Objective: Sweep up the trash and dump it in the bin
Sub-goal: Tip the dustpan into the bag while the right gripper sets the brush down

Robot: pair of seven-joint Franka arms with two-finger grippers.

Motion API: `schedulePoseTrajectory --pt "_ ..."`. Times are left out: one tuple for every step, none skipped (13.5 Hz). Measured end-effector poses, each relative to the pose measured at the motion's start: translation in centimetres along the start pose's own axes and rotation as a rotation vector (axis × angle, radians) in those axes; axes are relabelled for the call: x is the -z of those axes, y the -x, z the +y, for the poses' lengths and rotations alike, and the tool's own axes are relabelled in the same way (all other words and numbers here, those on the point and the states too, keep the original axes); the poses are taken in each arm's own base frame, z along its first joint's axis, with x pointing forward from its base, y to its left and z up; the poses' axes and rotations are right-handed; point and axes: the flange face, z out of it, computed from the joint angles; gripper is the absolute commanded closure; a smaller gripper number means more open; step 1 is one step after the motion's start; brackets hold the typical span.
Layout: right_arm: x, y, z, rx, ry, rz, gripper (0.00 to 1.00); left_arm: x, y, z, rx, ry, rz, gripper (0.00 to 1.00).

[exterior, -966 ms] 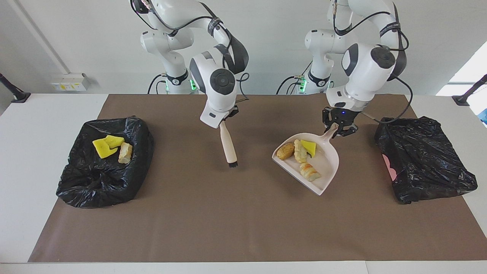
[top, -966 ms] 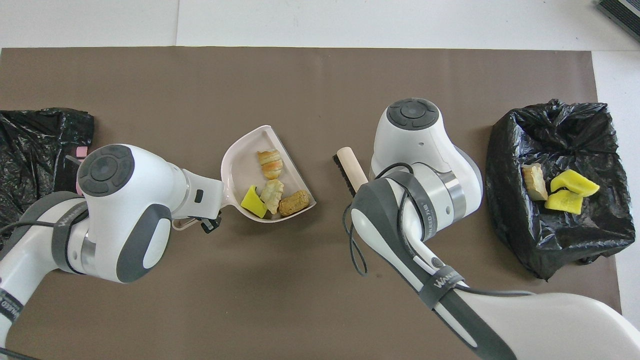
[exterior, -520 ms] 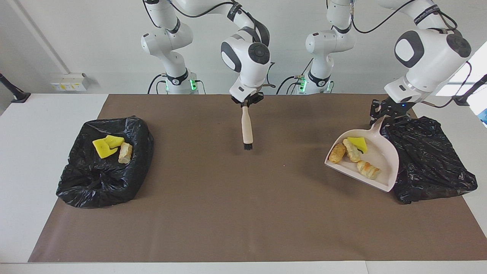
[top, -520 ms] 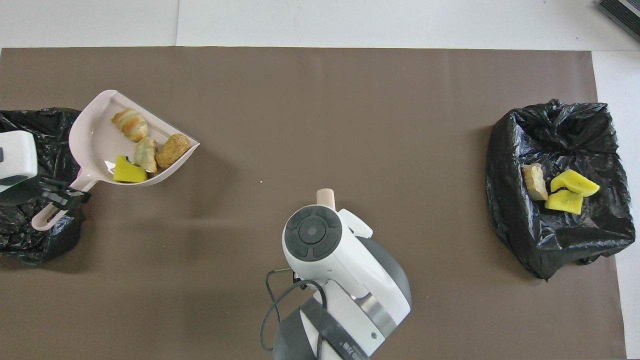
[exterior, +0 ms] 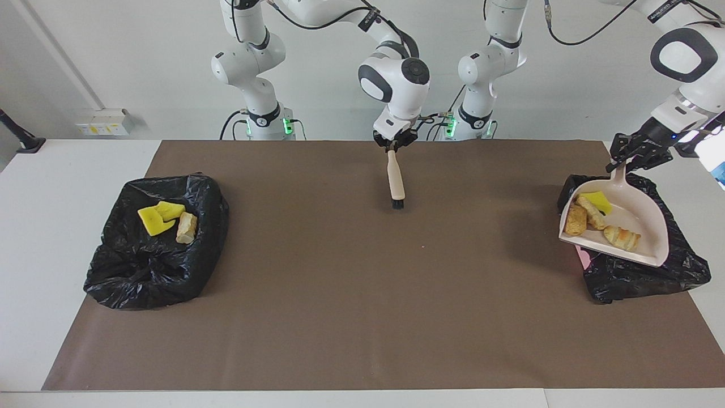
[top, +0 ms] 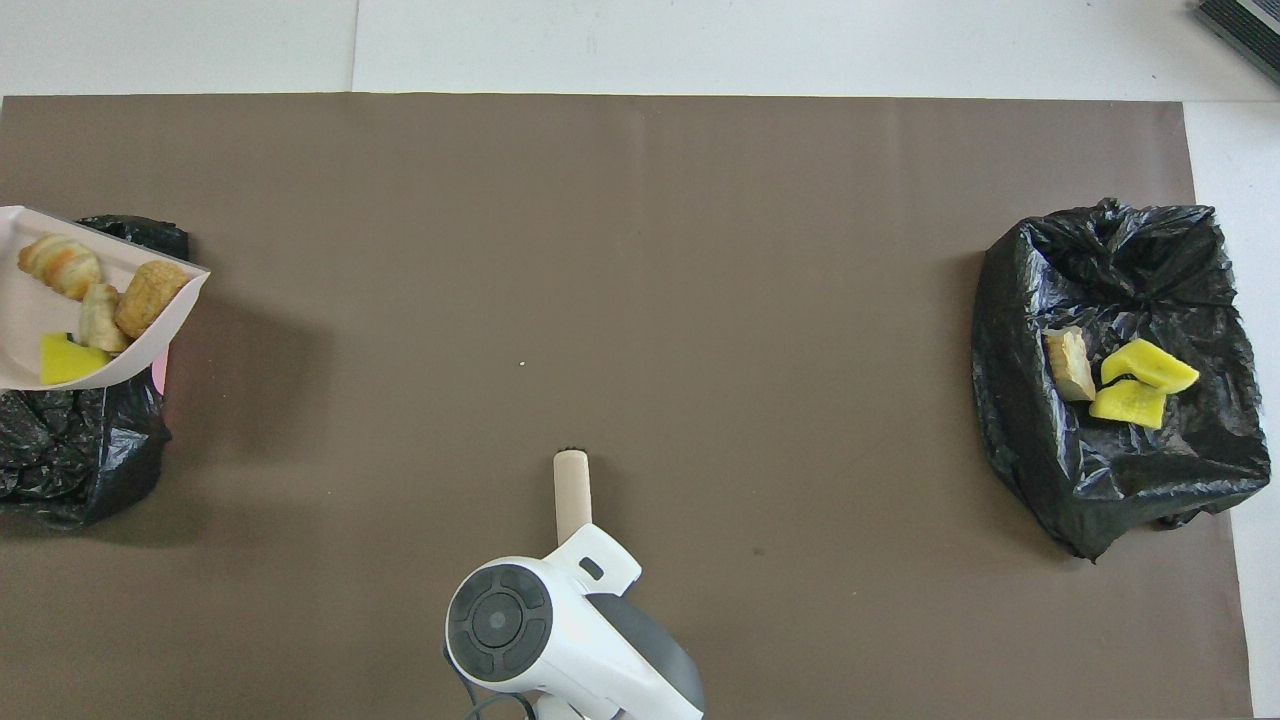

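Brown mat, two black bag-lined bins.
Left gripper (exterior: 639, 156), arm raised, pinches pale pink plastic dustpan (exterior: 640, 218) over one bin (exterior: 679, 266); right gripper (exterior: 395, 144) clamps hanging wooden-handled brush (exterior: 395, 180) mid-table.

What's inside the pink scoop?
The pink scoop holds four scraps: a yellow sponge bit and three bread lumps. It hangs over a black bag, whose inside it mostly hides.

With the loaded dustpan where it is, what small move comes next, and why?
Probably tilt the pale pink plastic dustpan, held by the left end effector, so its four scraps slide out: it already hangs over the black bag-lined bin and still carries them.
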Motion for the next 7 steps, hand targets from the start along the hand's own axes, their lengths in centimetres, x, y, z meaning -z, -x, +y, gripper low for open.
schedulePoseTrajectory --pt "-0.3 -0.2 0.1 -0.003 0.004 -0.006 0.01 0.6 1.3 -1.5 0.015 -0.014 0.001 1.0" --pt "-0.4 -0.5 0.2 -0.001 0.007 -0.01 0.0 1.1 2.3 -2.7 0.012 -0.036 -0.007 1.0" --pt "-0.1 -0.6 0.3 0.006 0.008 -0.013 0.0 1.6 3.0 -3.8 -0.004 -0.063 -0.025 1.0" --pt "0.4 -0.8 0.3 0.009 0.008 -0.014 0.0 2.1 3.5 -4.8 -0.028 -0.101 -0.06 1.0" --pt "1.1 -0.8 0.2 0.008 0.011 -0.018 0.0 2.4 3.8 -5.6 -0.052 -0.138 -0.099 1.0" --pt "2.1 -0.9 0.2 0.009 0.015 -0.023 0.0 2.8 3.9 -6.3 -0.083 -0.173 -0.137 1.0" --pt "3.0 -0.9 0.2 0.009 0.019 -0.028 0.0 3.2 3.8 -6.7 -0.118 -0.204 -0.171 1.0"
